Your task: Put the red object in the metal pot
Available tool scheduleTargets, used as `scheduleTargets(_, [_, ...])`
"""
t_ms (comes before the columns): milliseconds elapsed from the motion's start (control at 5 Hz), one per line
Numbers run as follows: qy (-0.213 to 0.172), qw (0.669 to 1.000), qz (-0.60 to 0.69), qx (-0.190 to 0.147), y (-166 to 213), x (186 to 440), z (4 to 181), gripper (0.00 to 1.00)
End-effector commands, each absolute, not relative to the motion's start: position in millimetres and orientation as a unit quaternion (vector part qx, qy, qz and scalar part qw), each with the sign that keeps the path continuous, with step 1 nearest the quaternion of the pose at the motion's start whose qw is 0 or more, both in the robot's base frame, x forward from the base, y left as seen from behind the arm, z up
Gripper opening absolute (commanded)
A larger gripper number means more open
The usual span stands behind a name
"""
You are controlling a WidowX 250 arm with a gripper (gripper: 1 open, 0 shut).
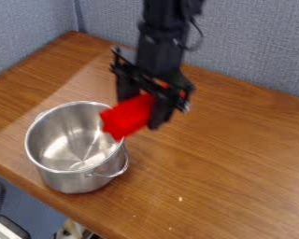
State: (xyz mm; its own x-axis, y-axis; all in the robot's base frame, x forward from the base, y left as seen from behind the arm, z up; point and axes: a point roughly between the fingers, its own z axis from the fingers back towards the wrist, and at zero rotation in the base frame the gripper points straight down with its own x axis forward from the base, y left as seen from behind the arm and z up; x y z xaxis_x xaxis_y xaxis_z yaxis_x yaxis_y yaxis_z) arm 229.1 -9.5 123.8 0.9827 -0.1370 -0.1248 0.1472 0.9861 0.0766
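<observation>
Black gripper (149, 93) pointing down, clamped on red block (127, 118), block tilted above right rim of shiny steel pot (75, 147), wooden surface (227, 159) below

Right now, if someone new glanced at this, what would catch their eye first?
The bright red object, held in the black gripper in mid-air over the right rim of the metal pot. Next, that shiny pot itself, empty, near the front left edge of the wooden table.
</observation>
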Motion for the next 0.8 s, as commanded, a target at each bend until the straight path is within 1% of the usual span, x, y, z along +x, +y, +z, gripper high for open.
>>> scheduleTargets(0, [0.045,0.996,-0.047,0.053,28,219,141.4,0.00])
scheduleTargets(200, [0.058,0.996,-0.033,0.060,50,203,130.6,0.00])
scheduleTargets(400, [0.069,0.996,-0.021,0.058,61,195,115.3,0.00])
scheduleTargets(600, [0.067,0.995,-0.017,0.065,68,193,98.5,1.00])
